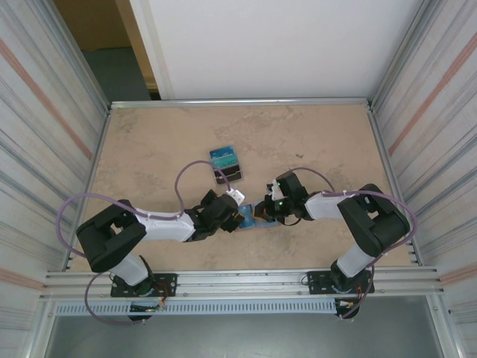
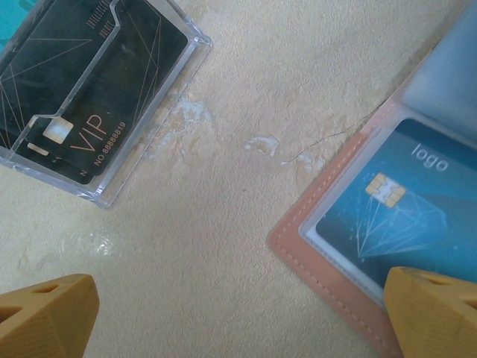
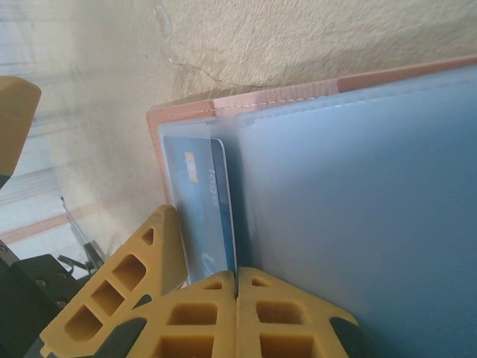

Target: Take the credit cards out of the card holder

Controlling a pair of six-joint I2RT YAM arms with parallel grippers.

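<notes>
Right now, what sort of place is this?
Probably a lab robot cell: a beige tabletop framed by aluminium rails, ribbed panel walls either side, left arm and right arm bolted at its near edge.

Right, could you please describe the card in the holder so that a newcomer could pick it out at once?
On the table, towards its near edge, lies the open pink holder. Under its clear sleeve sits the card: blue, with a gold chip, a line-drawn diamond and the word "logo", unlike the black VIP card in the clear case nearby.
</notes>
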